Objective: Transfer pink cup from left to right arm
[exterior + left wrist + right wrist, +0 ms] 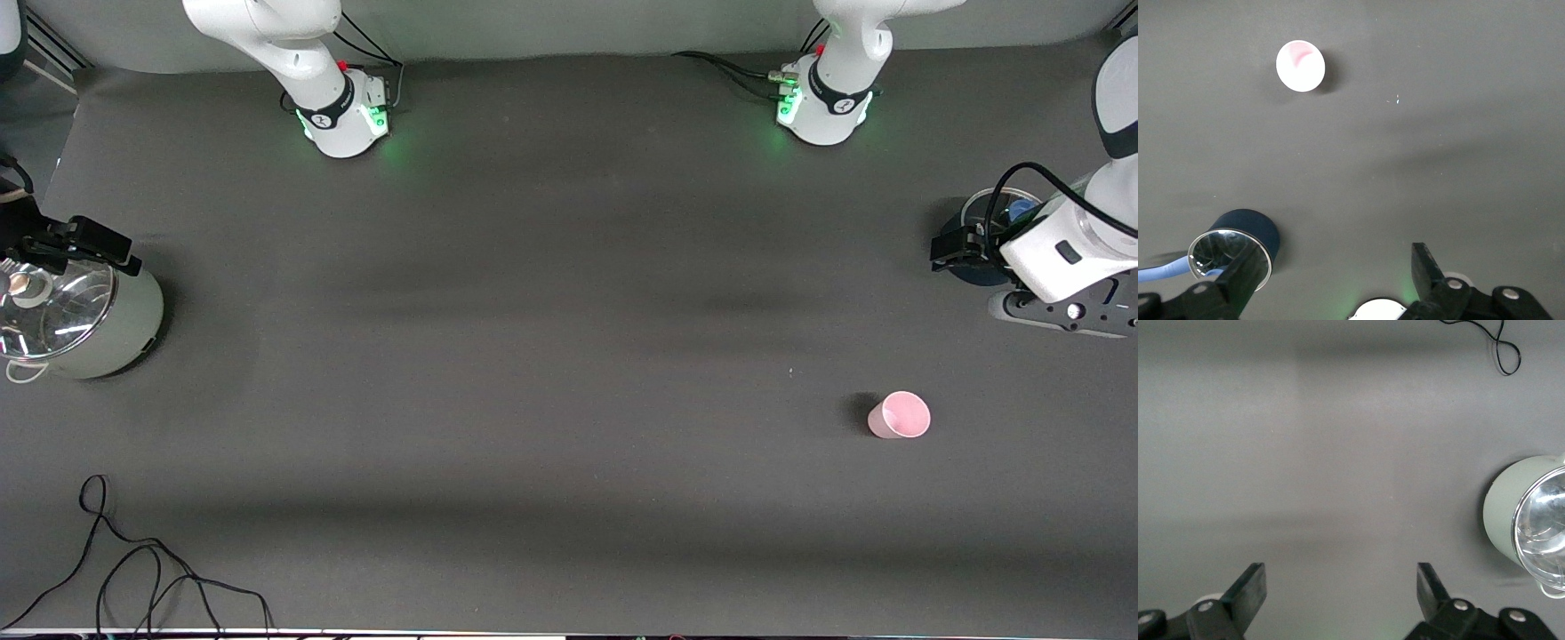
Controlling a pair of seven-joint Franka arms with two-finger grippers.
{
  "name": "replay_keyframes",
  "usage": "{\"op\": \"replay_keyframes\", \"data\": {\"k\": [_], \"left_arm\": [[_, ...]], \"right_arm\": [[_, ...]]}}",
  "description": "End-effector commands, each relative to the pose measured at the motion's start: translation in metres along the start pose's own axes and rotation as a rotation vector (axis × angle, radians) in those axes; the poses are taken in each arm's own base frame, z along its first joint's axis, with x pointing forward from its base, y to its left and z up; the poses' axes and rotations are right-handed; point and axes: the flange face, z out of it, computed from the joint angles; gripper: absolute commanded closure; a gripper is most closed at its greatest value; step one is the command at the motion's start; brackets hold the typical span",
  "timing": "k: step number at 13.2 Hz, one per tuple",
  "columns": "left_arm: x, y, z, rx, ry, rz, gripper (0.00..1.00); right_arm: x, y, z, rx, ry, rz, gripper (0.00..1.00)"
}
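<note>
The pink cup [899, 415] [1300, 66] is standing upright on the dark counter [551, 356], alone and untouched, toward the left arm's end. The left pincer [956, 249] [1338, 273] is hovering wide open and empty over a dark blue pot [978, 267] [1245, 243], well apart from the cup and farther from the front camera than it. The right pincer [62, 249] [1341, 593] is waiting wide open and empty over a pale green pot [98, 329] [1511, 513], well apart from the cup at the right arm's end.

The pink cup [899, 415] [1300, 66] is small, plain, pale pink and tapered, without a handle. It stands upright on the dark surface [551, 338], mouth up and empty, toward the left arm's end, in the half nearer the front camera. Nothing touches it.
</note>
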Motion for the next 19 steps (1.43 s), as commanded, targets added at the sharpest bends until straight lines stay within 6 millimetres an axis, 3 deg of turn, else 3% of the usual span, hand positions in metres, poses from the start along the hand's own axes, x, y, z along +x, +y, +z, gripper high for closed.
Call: {"op": "replay_keyframes", "data": {"k": [1, 8, 12, 15, 19], "left_arm": [[-0.004, -0.001, -0.003, 0.002, -0.004, 0.005, 0.0], [-0.004, -0.005, -0.002, -0.001, -0.006, 0.016, 0.0], [-0.005, -0.034, 0.002, -0.026, 0.002, 0.098, 0.0], [-0.004, -0.045, 0.005, -0.03, 0.005, 0.172, 0.02], [0.003, -0.089, 0.017, -0.046, 0.035, 0.386, 0.02]], "right_arm": [[-0.001, 0.001, -0.006, 0.003, 0.005, 0.012, 0.0], [-0.001, 0.0, -0.006, 0.0, 0.005, 0.009, 0.0], [-0.001, 0.0, -0.006, 0.0, 0.005, 0.003, 0.0], [0.0, 0.0, -0.006, 0.0, 0.005, 0.003, 0.0], [-0.004, -0.001, -0.012, 0.0, 0.015, 0.002, 0.0]]}}
